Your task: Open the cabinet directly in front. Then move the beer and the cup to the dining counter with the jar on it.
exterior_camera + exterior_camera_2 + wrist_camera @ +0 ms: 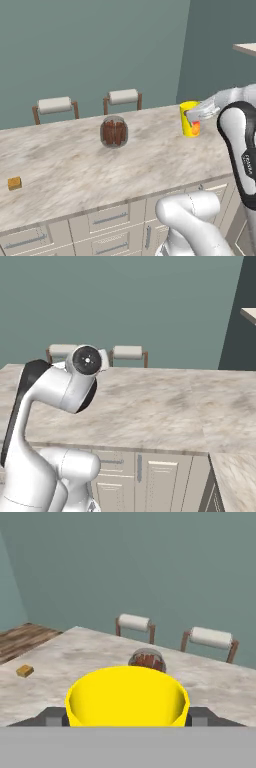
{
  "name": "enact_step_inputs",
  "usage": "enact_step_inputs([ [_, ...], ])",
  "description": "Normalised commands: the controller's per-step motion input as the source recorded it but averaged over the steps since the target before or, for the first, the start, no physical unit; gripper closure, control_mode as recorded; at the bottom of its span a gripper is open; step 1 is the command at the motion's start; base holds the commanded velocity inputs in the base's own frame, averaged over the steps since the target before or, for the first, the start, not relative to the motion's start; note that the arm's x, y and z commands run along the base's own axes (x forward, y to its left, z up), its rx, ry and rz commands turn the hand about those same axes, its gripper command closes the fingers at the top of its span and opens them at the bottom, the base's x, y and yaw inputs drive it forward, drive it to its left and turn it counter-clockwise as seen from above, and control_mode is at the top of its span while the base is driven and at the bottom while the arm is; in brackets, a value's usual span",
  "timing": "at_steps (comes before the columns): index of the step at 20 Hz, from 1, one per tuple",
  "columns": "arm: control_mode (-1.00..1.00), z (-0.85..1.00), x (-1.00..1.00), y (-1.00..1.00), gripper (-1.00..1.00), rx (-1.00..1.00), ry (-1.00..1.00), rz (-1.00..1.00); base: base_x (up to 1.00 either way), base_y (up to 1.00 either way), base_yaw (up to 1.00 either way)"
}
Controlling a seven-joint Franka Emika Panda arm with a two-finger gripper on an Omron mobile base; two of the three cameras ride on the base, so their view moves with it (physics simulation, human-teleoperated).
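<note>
From the left base view, the cup (190, 119) is held upright above the desk (65, 165) near its right end, the hand (192, 118) closed around its side. The jar (114, 131) sits well apart to its left, a small orange block (14, 183) farther left, two chairs (55, 108) behind. From the right base view, the arm hides the cup. In the hand view, the cup (127, 697) sits between the fingers (54, 716), the jar (146, 660) beyond.
</note>
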Motion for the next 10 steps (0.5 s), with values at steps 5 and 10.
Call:
enact_step_inputs([
  [5,-1.00,-0.58,0.91,0.00,1.00,0.00,0.22,0.12,0.00,0.00,0.00],
  [10,-1.00,-0.60,0.43,0.00,1.00,0.00,0.14,0.16,0.00,0.00,0.00],
])
